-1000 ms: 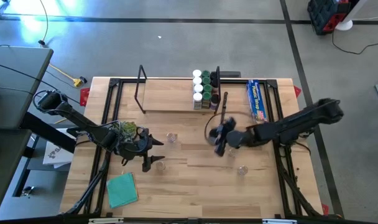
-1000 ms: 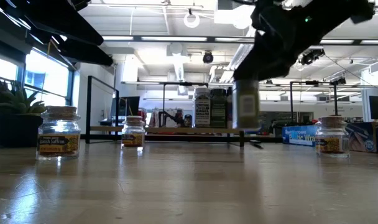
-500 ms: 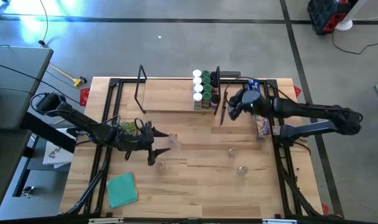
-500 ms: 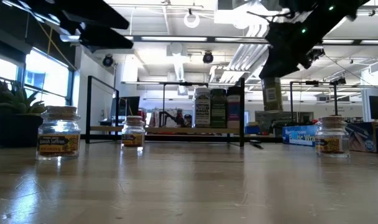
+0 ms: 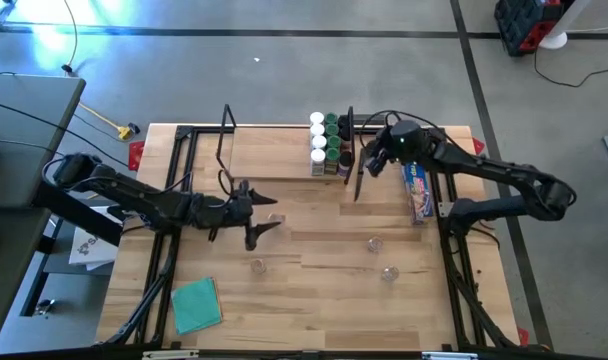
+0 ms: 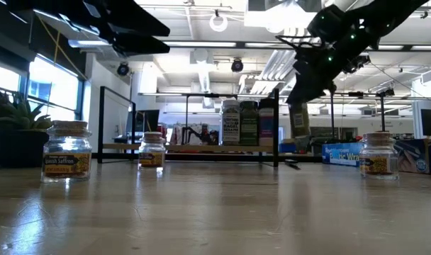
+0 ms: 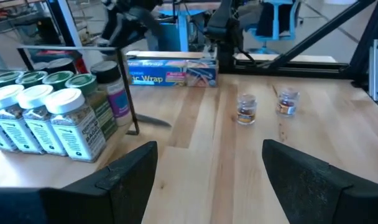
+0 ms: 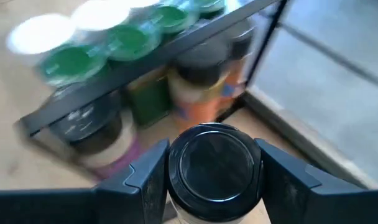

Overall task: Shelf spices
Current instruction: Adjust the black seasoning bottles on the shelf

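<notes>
Since one second ago the right arm has carried its jar from the middle of the table to the far right, and the left arm has swung from the near left toward centre

Right gripper [image 5: 381, 152]: raised just right of the shelf's [image 5: 274, 160] right wire frame, fingers clamped on a dark-lidded spice jar [image 8: 214, 168]. In the low view this jar [image 6: 299, 119] hangs clear of the table, slightly tilted, beside the frame's upright

Left gripper [image 5: 260, 217]: over the table centre-left, near edge of the shelf board, fingers spread apart, nothing between them. A clear glass jar [image 5: 275, 219] sits just beside its fingertips; contact cannot be judged

Shelf: light-wood board at the far side of the tabletop [image 5: 314, 300], black wire frames at both ends. Shelved spice jars [image 5: 326, 143] stand packed at its right end: a row of white lids on the left, green lids next, dark lids against the right frame. Left part of the board is bare

Loose jars on the table:
- one [image 5: 257, 266] near-left of centre
- one [image 5: 373, 243] right of centre
- one [image 5: 389, 273] nearer still, right of centre

Other items: blue wrap box [image 5: 416, 178] along the right edge, partly under the right arm; green cloth [image 5: 196, 304] near left corner; green leafy bunch [image 5: 204, 206] at left, partly covered by the left arm
</notes>
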You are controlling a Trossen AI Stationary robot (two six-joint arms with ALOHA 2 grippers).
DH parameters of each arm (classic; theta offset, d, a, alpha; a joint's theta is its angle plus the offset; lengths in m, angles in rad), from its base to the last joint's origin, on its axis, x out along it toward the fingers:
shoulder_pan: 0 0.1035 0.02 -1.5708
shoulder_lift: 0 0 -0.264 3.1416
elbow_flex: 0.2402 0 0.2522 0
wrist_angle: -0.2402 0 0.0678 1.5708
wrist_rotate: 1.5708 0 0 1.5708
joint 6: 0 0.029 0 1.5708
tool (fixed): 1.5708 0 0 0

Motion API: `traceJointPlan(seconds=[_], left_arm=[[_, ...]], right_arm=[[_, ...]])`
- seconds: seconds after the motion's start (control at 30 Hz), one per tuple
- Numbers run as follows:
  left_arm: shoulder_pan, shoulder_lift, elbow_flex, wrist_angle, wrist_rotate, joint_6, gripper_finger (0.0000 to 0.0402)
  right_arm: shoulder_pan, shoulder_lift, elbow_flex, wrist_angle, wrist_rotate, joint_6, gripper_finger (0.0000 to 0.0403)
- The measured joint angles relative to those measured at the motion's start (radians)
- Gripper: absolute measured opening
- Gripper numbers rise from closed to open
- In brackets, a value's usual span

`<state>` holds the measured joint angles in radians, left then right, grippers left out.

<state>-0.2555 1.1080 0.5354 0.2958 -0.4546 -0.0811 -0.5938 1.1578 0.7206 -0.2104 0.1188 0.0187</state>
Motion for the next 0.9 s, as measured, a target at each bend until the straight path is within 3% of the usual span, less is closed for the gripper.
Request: traceJointPlan(seconds=[0.13,0.2,0.37,0.53,0.63,0.73,0.9], left_arm=[[0.020,0.000,0.000,-0.001,0.019,0.000,0.0284],[0.026,0.000,0.000,-0.004,0.033,0.000,0.0284],[0.047,0.000,0.000,-0.005,0.052,0.000,0.0284],[0.069,0.000,0.000,-0.006,0.087,-0.002,0.0284],[0.076,0.000,0.000,-0.006,0.096,-0.002,0.0284],[0.080,0.000,0.000,-0.005,0.105,0.004,0.0284],[0.085,0.000,0.000,0.001,0.106,0.031,0.0284]], right_arm=[[0.043,-0.008,-0.058,-0.019,-0.120,0.011,0.0191],[0.094,-0.008,-0.080,-0.021,-0.109,0.027,0.0191],[0.204,-0.014,-0.017,-0.095,0.097,0.073,0.0191],[0.258,-0.014,0.214,-0.392,0.273,0.110,0.0191],[0.268,-0.015,0.365,-0.487,0.318,0.096,0.0191],[0.265,-0.014,0.455,-0.393,0.263,0.026,0.0191],[0.203,0.056,0.479,-0.161,0.042,-0.022,0.0191]])
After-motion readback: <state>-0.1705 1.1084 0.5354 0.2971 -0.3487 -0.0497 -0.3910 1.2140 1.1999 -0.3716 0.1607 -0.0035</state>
